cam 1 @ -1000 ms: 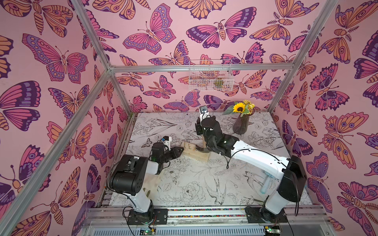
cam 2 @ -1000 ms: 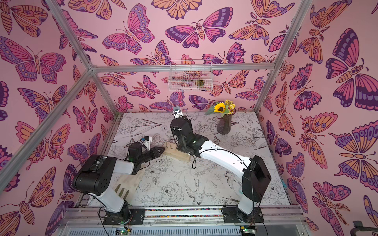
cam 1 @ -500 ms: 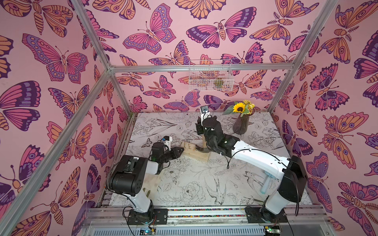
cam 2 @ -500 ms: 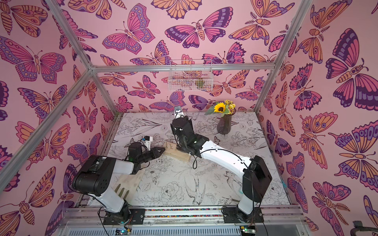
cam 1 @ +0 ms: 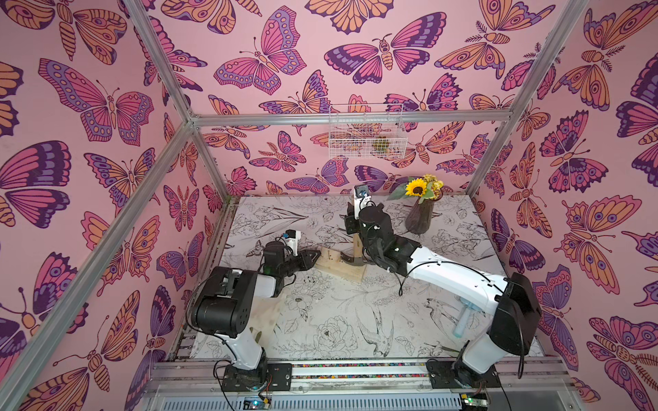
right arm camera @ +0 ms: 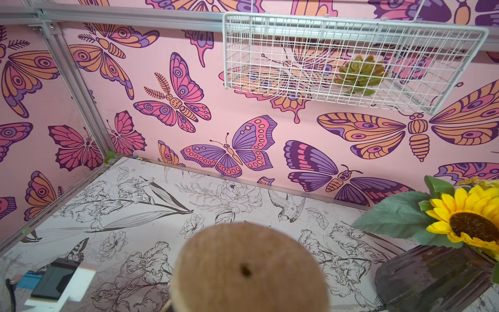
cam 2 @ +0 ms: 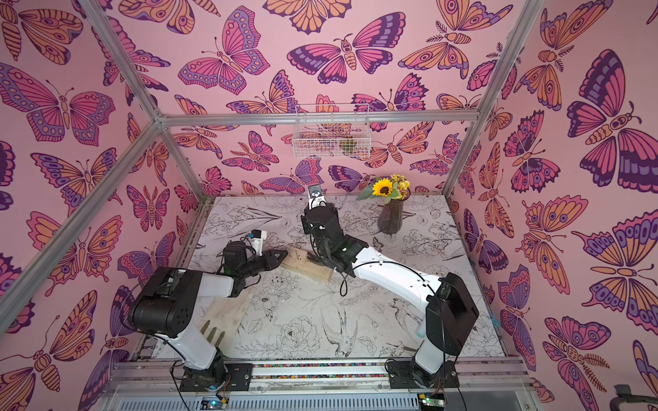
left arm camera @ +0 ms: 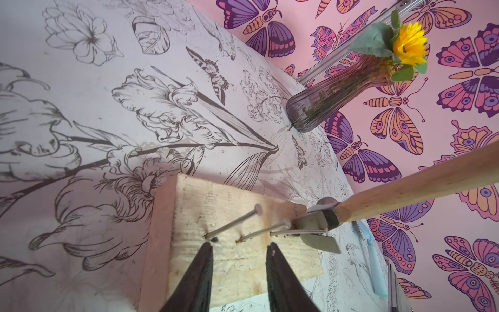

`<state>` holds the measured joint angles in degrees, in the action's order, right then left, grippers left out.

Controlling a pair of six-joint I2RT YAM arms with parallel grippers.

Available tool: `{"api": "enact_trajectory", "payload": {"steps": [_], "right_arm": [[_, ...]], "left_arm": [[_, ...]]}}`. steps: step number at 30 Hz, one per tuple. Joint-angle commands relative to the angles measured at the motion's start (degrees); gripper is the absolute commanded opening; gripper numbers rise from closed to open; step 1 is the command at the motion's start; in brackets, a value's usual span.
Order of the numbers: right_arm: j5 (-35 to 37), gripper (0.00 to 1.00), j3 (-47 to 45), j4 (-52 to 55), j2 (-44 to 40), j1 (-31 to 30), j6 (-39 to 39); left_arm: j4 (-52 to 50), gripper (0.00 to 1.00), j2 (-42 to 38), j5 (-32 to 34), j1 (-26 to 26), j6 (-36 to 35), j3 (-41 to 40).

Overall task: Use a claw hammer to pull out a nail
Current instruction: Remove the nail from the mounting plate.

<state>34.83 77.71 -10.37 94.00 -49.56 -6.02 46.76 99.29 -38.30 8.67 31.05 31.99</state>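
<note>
Claw hammer (left arm camera: 391, 194) stands near the middle of the surface (cam 1: 356, 306), handle roughly upright, head on a wooden block (left arm camera: 232, 194), claw forked round a nail (left arm camera: 280, 232). Right gripper (cam 1: 356, 229) is clamped on the handle. Left gripper (left arm camera: 240, 251), fingers spread, moves with its tips just above the block's end nearer the left edge.

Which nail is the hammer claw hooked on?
The end nail nearest the claw hammer, lying between its prongs; the other two nails sit outside the claw, heads exposed.
</note>
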Motion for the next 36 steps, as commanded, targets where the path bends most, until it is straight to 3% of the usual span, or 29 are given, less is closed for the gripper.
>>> {"api": "enact_trajectory", "payload": {"steps": [1, 11, 36], "right_arm": [[-4.4, 0.00, -2.5, 0.3, 0.1, 0.1, -6.7], [-5.2, 0.00, -6.0, -2.4, -1.0, 0.7, -7.9], [-10.5, 0.00, -20.4, -13.7, -7.9, 5.3, -17.5]], "left_arm": [[4.7, 0.36, 2.5, -2.3, -0.6, -0.1, -1.2], [10.4, 0.28, 6.7, -5.7, -0.5, 2.4, -2.0], [15.9, 0.23, 6.8, -6.5, -0.3, 3.5, -8.5]]}}
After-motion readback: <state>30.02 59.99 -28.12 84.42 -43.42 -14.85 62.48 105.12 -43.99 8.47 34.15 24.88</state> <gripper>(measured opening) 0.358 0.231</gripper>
